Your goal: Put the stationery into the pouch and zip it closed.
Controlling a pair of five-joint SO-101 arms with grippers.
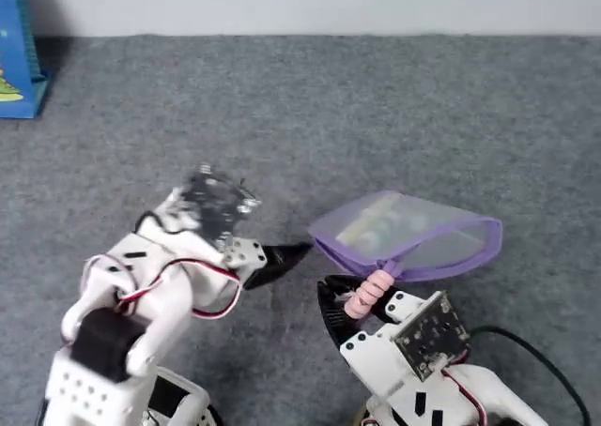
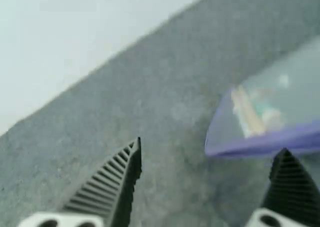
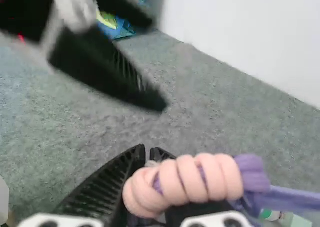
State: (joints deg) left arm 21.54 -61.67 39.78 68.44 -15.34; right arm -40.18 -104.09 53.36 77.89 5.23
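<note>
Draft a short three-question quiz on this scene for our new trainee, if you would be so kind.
1. Multiple choice: what is the right end effector shut on?
A) a pen
B) the pink coiled pull
C) nothing
2. True or false: the left end effector is open and holds nothing.
3. Fill in the blank: the pouch has a ____ border.

Key: 1 B; 2 true; 3 purple.
</note>
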